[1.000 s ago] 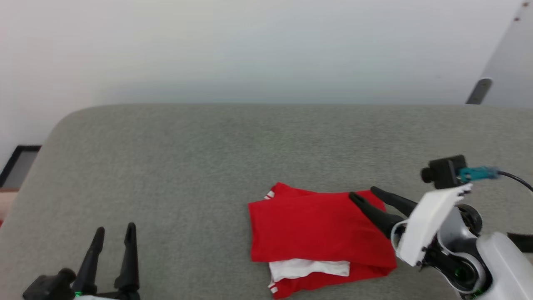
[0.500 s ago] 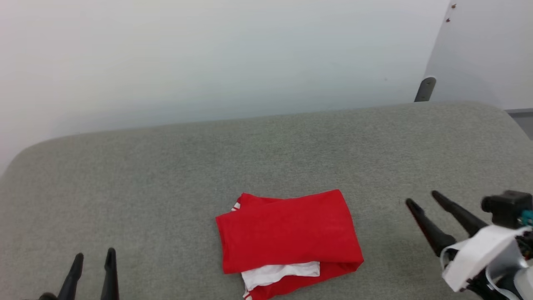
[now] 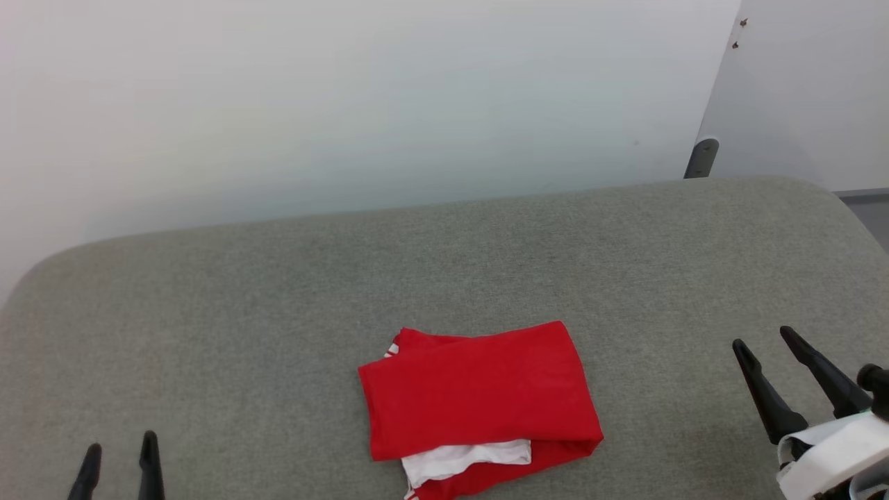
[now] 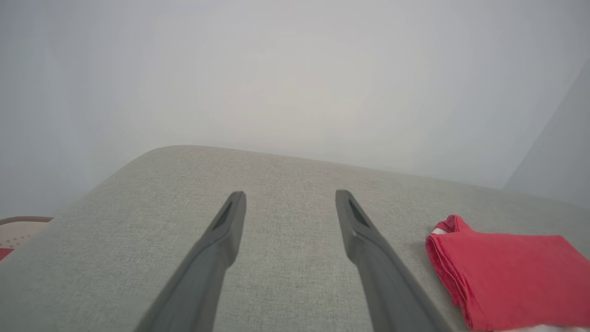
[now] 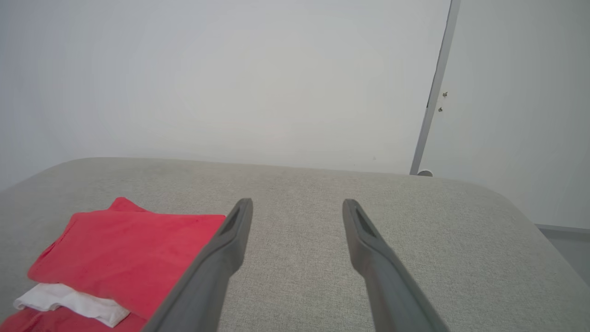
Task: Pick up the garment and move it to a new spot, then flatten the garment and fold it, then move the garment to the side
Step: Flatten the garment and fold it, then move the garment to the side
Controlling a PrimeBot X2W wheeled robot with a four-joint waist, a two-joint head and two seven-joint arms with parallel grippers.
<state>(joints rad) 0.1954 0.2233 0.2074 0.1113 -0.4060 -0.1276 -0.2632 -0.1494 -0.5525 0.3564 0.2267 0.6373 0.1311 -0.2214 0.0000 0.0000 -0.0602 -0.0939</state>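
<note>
The garment [image 3: 479, 401] lies folded into a compact red rectangle on the grey cushioned surface [image 3: 278, 298], with a white panel peeking out at its near edge. It also shows in the left wrist view as the garment [image 4: 507, 272] at the right, and in the right wrist view as the garment [image 5: 120, 253] at the left. My right gripper [image 3: 762, 337] stands open to the right of it, well apart, nothing between its fingers [image 5: 295, 203]. At the lower left my left gripper [image 3: 119, 444] is open and empty [image 4: 290, 196], far from the cloth.
A pale wall [image 3: 347, 104] rises behind the surface's rounded far edge. A grey panel with a dark bracket [image 3: 701, 156] stands at the back right. A bit of floor [image 3: 865, 208] shows past the right end of the surface.
My right gripper has drawn back from the garment's right edge to the right. The head camera has swung, shifting the whole picture. The garment lies still, folded.
</note>
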